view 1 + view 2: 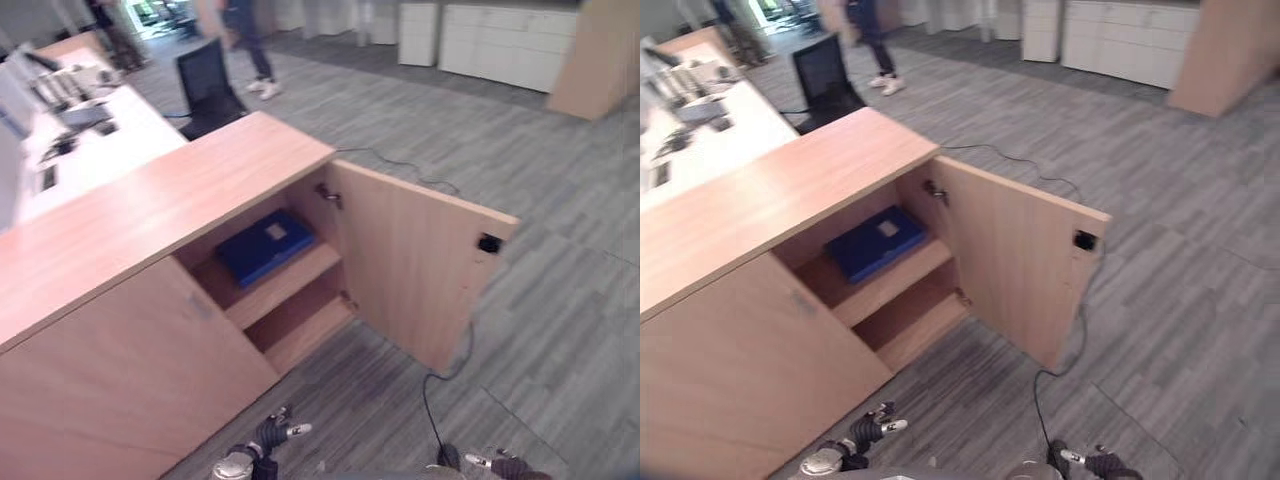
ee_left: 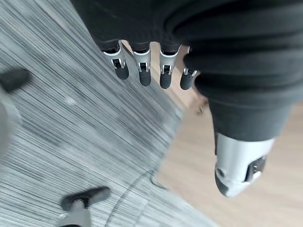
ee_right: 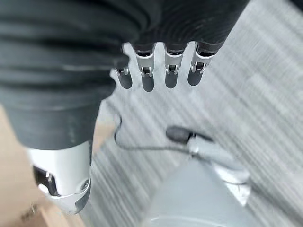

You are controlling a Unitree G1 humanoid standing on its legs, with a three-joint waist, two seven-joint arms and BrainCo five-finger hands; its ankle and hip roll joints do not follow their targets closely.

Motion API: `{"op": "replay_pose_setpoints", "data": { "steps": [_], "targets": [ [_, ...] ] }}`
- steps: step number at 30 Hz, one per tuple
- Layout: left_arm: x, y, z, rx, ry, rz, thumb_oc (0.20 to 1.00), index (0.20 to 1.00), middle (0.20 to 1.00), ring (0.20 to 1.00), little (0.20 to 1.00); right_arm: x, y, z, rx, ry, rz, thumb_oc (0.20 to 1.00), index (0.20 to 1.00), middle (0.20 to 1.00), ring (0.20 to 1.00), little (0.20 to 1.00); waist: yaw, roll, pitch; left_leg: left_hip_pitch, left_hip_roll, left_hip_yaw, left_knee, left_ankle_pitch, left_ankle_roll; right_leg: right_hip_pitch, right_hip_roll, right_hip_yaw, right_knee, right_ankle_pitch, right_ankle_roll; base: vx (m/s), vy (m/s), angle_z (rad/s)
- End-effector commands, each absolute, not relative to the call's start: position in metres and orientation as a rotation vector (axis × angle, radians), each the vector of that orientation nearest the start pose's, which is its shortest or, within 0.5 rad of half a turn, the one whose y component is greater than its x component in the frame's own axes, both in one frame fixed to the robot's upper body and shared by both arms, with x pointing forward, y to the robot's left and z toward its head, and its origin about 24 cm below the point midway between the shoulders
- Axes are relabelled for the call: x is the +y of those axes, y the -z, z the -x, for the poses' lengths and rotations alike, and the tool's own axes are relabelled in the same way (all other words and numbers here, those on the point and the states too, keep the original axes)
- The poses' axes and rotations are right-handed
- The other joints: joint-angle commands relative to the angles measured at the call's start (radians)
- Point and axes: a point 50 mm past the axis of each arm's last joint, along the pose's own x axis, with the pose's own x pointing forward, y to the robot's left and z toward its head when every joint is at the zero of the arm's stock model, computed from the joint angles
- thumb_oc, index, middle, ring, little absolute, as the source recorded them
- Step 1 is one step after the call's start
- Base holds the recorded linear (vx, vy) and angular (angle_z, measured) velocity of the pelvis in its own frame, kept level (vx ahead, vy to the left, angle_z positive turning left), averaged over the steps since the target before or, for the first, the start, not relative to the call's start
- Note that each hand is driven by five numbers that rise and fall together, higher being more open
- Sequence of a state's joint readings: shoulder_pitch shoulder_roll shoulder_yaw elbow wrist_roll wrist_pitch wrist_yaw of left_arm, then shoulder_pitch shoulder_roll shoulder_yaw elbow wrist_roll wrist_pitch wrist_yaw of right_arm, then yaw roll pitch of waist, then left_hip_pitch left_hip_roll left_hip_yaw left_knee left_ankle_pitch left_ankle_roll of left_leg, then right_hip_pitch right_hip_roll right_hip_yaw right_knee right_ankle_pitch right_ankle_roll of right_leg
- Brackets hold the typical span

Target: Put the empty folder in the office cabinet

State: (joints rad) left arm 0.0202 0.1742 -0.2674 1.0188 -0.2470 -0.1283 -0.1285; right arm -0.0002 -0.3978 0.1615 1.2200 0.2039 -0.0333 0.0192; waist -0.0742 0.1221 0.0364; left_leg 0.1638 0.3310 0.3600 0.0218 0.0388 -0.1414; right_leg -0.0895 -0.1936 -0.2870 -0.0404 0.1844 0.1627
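Both hands hang low and empty: our left hand and right hand show relaxed, straight fingers over the grey striped carpet. The blue folder, a flat rectangular case with a pale label, lies on the upper shelf of the wood-grain office cabinet. We judge placement complete. The cabinet door, a smooth laminate panel, stands wide open; the next move likely calls for swinging it closed.
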Motion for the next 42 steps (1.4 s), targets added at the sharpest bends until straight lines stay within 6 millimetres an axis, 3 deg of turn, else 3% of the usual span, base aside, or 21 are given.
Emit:
{"op": "replay_pose_setpoints", "data": {
  "steps": [1, 2, 3, 5, 7, 8, 11, 13, 20, 23, 25, 30, 31, 33, 35, 36, 38, 40, 42],
  "targets": [
    [0.208, 0.136, -0.150, 0.874, 0.089, -0.115, 1.000, 1.000, 1.000, 1.000, 1.000, -0.261, 0.148, -0.114, 1.136, 0.116, 0.246, 1.000, 1.000, 1.000, 1.000, 1.000, 0.003, -0.057, 0.034, -0.010, -0.017, -0.029, 0.117, 0.043, -0.073, 0.090, 0.012, -0.016, -0.022, -0.126, 0.003, 0.08, -0.143, -0.83],
    [0.209, 0.136, -0.151, 0.877, 0.080, -0.116, 1.000, 1.000, 1.000, 1.000, 1.000, -0.264, 0.146, -0.115, 1.132, 0.130, 0.244, 1.000, 1.000, 1.000, 1.000, 1.000, 0.006, -0.054, 0.047, -0.043, 0.009, -0.055, 0.191, 0.106, -0.085, 0.109, 0.030, -0.010, -0.028, -0.144, -0.010, 0.07, -0.133, -0.81],
    [0.209, 0.137, -0.152, 0.881, 0.068, -0.107, 1.000, 1.000, 1.000, 1.000, 1.000, -0.265, 0.146, -0.116, 1.126, 0.141, 0.240, 1.000, 1.000, 1.000, 1.000, 1.000, 0.000, -0.057, 0.049, -0.058, 0.018, -0.062, 0.219, 0.136, -0.086, 0.116, 0.037, -0.008, -0.033, -0.148, -0.024, 0.14, -0.185, -0.73],
    [0.211, 0.139, -0.148, 0.896, 0.037, -0.094, 1.000, 1.000, 1.000, 1.000, 1.000, -0.272, 0.142, -0.119, 1.112, 0.166, 0.241, 1.000, 1.000, 1.000, 1.000, 1.000, -0.006, -0.065, 0.063, -0.063, 0.024, -0.097, 0.284, 0.159, -0.084, 0.138, 0.051, 0.015, -0.038, -0.167, -0.041, 0.18, -0.164, -0.48],
    [0.208, 0.143, -0.142, 0.924, 0.036, -0.094, 1.000, 1.000, 1.000, 1.000, 1.000, -0.278, 0.140, -0.119, 1.110, 0.195, 0.233, 1.000, 1.000, 1.000, 1.000, 1.000, 0.011, -0.077, 0.064, -0.106, -0.037, -0.187, 0.281, 0.123, -0.054, 0.155, 0.052, 0.065, -0.041, -0.189, -0.045, 0.18, -0.088, -0.61],
    [0.208, 0.143, -0.142, 0.923, 0.036, -0.094, 1.000, 1.000, 1.000, 1.000, 1.000, -0.278, 0.140, -0.119, 1.110, 0.195, 0.232, 1.000, 1.000, 1.000, 1.000, 1.000, 0.011, -0.079, 0.061, -0.109, -0.039, -0.187, 0.279, 0.126, -0.053, 0.152, 0.049, 0.064, -0.042, -0.187, -0.045, 0.12, -0.033, -0.82],
    [0.206, 0.146, -0.138, 0.942, 0.038, -0.094, 1.000, 1.000, 1.000, 1.000, 1.000, -0.283, 0.139, -0.117, 1.106, 0.228, 0.223, 1.000, 1.000, 1.000, 1.000, 1.000, 0.040, -0.085, 0.058, -0.144, -0.124, -0.286, 0.148, 0.018, -0.024, 0.181, 0.048, 0.094, -0.045, -0.213, -0.037, 0.18, -0.013, -0.38],
    [0.206, 0.147, -0.136, 0.958, 0.054, -0.124, 1.000, 1.000, 1.000, 1.000, 1.000, -0.283, 0.139, -0.118, 1.103, 0.234, 0.218, 1.000, 1.000, 1.000, 1.000, 1.000, 0.063, -0.091, 0.065, -0.187, -0.172, -0.338, 0.084, 0.002, -0.018, 0.205, 0.053, 0.112, -0.041, -0.222, -0.037, 0.15, -0.031, 0.53],
    [0.219, 0.152, -0.118, 1.019, 0.047, -0.167, 1.000, 1.000, 1.000, 1.000, 1.000, -0.281, 0.141, -0.113, 1.110, 0.240, 0.201, 1.000, 1.000, 1.000, 1.000, 1.000, 0.066, -0.089, 0.032, -0.086, -0.186, -0.348, -0.031, -0.021, -0.002, 0.238, 0.058, 0.126, -0.035, -0.222, -0.033, 0.12, 0.030, -0.15],
    [0.227, 0.152, -0.113, 1.039, 0.040, -0.194, 1.000, 1.000, 1.000, 1.000, 1.000, -0.282, 0.137, -0.123, 1.079, 0.241, 0.197, 1.000, 1.000, 1.000, 1.000, 1.000, 0.071, -0.094, 0.017, -0.052, -0.193, -0.342, -0.087, -0.014, 0.005, 0.241, 0.056, 0.124, -0.036, -0.219, -0.024, 0.07, 0.067, -0.07],
    [0.236, 0.150, -0.112, 1.044, 0.036, -0.231, 1.000, 1.000, 1.000, 1.000, 1.000, -0.293, 0.125, -0.146, 1.006, 0.265, 0.208, 1.000, 1.000, 1.000, 1.000, 1.000, 0.087, -0.105, 0.001, -0.044, -0.201, -0.348, -0.101, -0.021, 0.014, 0.246, 0.048, 0.115, -0.038, -0.217, -0.014, 0.05, 0.074, 0.05],
    [0.244, 0.149, -0.109, 1.049, 0.037, -0.256, 1.000, 1.000, 1.000, 1.000, 1.000, -0.305, 0.106, -0.176, 0.921, 0.279, 0.239, 1.000, 1.000, 1.000, 1.000, 1.000, 0.111, -0.119, -0.007, -0.039, -0.209, -0.361, -0.104, -0.030, 0.022, 0.256, 0.041, 0.105, -0.038, -0.217, -0.008, 0.03, 0.052, 0.16],
    [0.246, 0.148, -0.108, 1.053, 0.046, -0.270, 1.000, 1.000, 1.000, 1.000, 1.000, -0.309, 0.095, -0.193, 0.872, 0.281, 0.259, 1.000, 1.000, 1.000, 1.000, 1.000, 0.124, -0.127, -0.010, -0.039, -0.212, -0.366, -0.104, -0.033, 0.025, 0.259, 0.038, 0.101, -0.037, -0.216, -0.006, 0.02, 0.077, 0.04],
    [0.247, 0.149, -0.107, 1.061, 0.053, -0.278, 1.000, 1.000, 1.000, 1.000, 1.000, -0.312, 0.087, -0.204, 0.842, 0.281, 0.273, 1.000, 1.000, 1.000, 1.000, 1.000, 0.130, -0.131, -0.011, -0.039, -0.214, -0.370, -0.104, -0.035, 0.026, 0.261, 0.036, 0.099, -0.037, -0.216, -0.004, 0.02, 0.061, 0.17],
    [0.247, 0.148, -0.105, 1.061, 0.072, -0.290, 1.000, 1.000, 1.000, 1.000, 1.000, -0.319, 0.065, -0.231, 0.760, 0.292, 0.303, 1.000, 1.000, 1.000, 1.000, 1.000, 0.149, -0.141, -0.014, -0.041, -0.219, -0.378, -0.103, -0.039, 0.031, 0.261, 0.032, 0.095, -0.036, -0.216, -0.001, 0.01, 0.060, 0.28],
    [0.247, 0.148, -0.105, 1.061, 0.071, -0.289, 1.000, 1.000, 1.000, 1.000, 1.000, -0.319, 0.065, -0.231, 0.760, 0.292, 0.303, 1.000, 1.000, 1.000, 1.000, 1.000, 0.149, -0.141, -0.014, -0.041, -0.219, -0.378, -0.103, -0.039, 0.031, 0.261, 0.032, 0.095, -0.036, -0.216, -0.001, 0.00, 0.060, 0.05],
    [0.246, 0.149, -0.102, 1.067, 0.080, -0.287, 1.000, 1.000, 1.000, 1.000, 1.000, -0.318, 0.039, -0.264, 0.657, 0.295, 0.325, 1.000, 1.000, 1.000, 1.000, 1.000, 0.177, -0.150, -0.015, -0.044, -0.224, -0.378, -0.105, -0.045, 0.037, 0.255, 0.026, 0.086, -0.037, -0.206, 0.006, 0.01, 0.086, 0.04],
    [0.247, 0.149, -0.099, 1.070, 0.067, -0.270, 1.000, 1.000, 1.000, 1.000, 1.000, -0.313, 0.026, -0.281, 0.605, 0.283, 0.326, 1.000, 1.000, 1.000, 1.000, 1.000, 0.201, -0.158, -0.012, -0.047, -0.227, -0.369, -0.104, -0.049, 0.041, 0.247, 0.025, 0.081, -0.038, -0.199, 0.014, 0.01, 0.088, 0.03],
    [0.247, 0.150, -0.099, 1.072, 0.066, -0.268, 1.000, 1.000, 1.000, 1.000, 1.000, -0.313, 0.022, -0.285, 0.591, 0.284, 0.321, 1.000, 1.000, 1.000, 1.000, 1.000, 0.208, -0.162, -0.010, -0.050, -0.230, -0.367, -0.103, -0.050, 0.043, 0.247, 0.022, 0.080, -0.038, -0.198, 0.018, 0.01, 0.056, -0.03]
  ]
}}
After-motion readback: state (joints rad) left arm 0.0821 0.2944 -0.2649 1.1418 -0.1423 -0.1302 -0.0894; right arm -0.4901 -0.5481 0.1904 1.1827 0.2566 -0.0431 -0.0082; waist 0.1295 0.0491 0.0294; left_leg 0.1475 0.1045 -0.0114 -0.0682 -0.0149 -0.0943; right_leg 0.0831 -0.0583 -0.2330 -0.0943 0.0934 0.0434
